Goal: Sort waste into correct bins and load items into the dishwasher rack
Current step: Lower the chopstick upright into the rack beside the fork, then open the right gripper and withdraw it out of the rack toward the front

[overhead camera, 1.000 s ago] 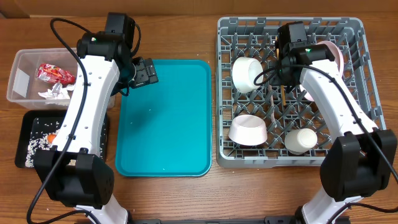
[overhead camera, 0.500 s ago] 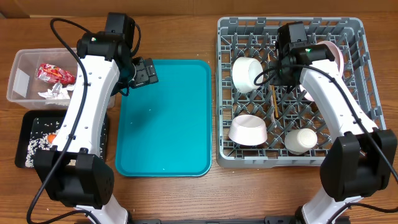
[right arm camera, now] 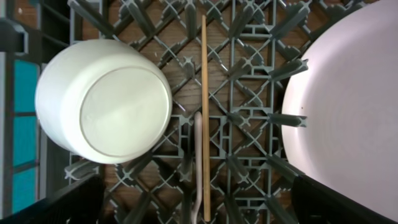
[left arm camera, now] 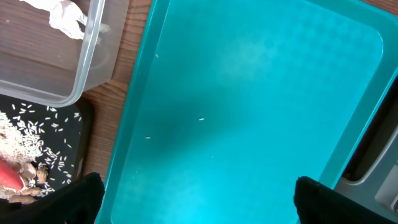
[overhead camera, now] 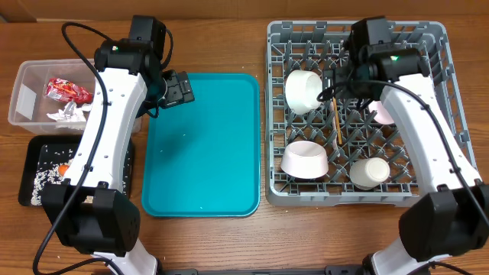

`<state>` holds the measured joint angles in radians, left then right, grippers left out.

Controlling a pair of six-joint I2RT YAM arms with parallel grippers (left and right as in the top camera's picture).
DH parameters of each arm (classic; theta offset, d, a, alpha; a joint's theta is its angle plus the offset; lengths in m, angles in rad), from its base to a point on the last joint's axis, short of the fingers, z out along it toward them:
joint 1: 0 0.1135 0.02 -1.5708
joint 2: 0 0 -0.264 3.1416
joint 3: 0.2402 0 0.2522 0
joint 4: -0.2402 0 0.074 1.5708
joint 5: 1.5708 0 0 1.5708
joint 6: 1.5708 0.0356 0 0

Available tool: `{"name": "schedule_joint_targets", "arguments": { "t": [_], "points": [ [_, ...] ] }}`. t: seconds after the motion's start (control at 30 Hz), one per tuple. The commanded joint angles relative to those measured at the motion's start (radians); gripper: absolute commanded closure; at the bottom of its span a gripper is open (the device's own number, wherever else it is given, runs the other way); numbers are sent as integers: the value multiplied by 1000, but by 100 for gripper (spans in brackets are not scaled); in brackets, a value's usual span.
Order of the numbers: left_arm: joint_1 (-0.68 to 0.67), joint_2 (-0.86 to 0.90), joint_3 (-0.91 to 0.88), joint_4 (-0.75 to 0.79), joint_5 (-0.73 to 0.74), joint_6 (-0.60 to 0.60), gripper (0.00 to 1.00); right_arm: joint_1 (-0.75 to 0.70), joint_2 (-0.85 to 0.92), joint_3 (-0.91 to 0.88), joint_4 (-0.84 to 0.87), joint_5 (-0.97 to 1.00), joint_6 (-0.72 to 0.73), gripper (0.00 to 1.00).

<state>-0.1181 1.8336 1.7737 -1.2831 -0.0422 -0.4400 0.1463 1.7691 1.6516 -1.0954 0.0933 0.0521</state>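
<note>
The grey dishwasher rack (overhead camera: 275,114) holds two white bowls (overhead camera: 303,90) (overhead camera: 305,159), a cup (overhead camera: 370,173) and a pale-pink plate (overhead camera: 384,113) half hidden by my right arm. The wooden chopstick (overhead camera: 337,122) lies flat on the rack floor (right arm camera: 249,124), beside the white fork's handle (right arm camera: 198,155). My right gripper (overhead camera: 341,82) (right arm camera: 199,208) hovers open above the chopstick (right arm camera: 204,93), touching nothing. My left gripper (overhead camera: 177,88) (left arm camera: 199,202) is open and empty over the teal tray. The clear tub (overhead camera: 23,84) holds the red wrapper (overhead camera: 67,90) and napkin (overhead camera: 65,114). Rice (overhead camera: 38,179) and carrot (overhead camera: 63,164) lie in the black tray (overhead camera: 130,168).
The flat teal tray (overhead camera: 202,145) (left arm camera: 249,93) lies between the bins and the rack, with a few stray grains on it. In the right wrist view one bowl (right arm camera: 102,99) is to the left of the chopstick and the plate (right arm camera: 348,112) to its right.
My right gripper has opened and let go of the chopstick, which now lies flat on the rack floor. The right arm has risen a little. The left arm has not moved.
</note>
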Motion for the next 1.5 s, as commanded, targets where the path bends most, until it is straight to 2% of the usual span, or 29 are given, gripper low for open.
{"name": "schedule_joint_targets", "arguments": {
  "t": [0.0,0.93,1.13,1.47],
  "points": [
    [-9,10,22,1,-13,18,0,4,-17,23,1,-14,4,0],
    [-9,10,22,1,-13,17,0,13,-47,23,1,-14,3,0],
    [-9,10,22,1,-13,18,0,15,-206,23,1,-14,4,0],
    [-9,10,22,1,-13,18,0,15,-627,23,-4,-13,3,0]
  ]
}}
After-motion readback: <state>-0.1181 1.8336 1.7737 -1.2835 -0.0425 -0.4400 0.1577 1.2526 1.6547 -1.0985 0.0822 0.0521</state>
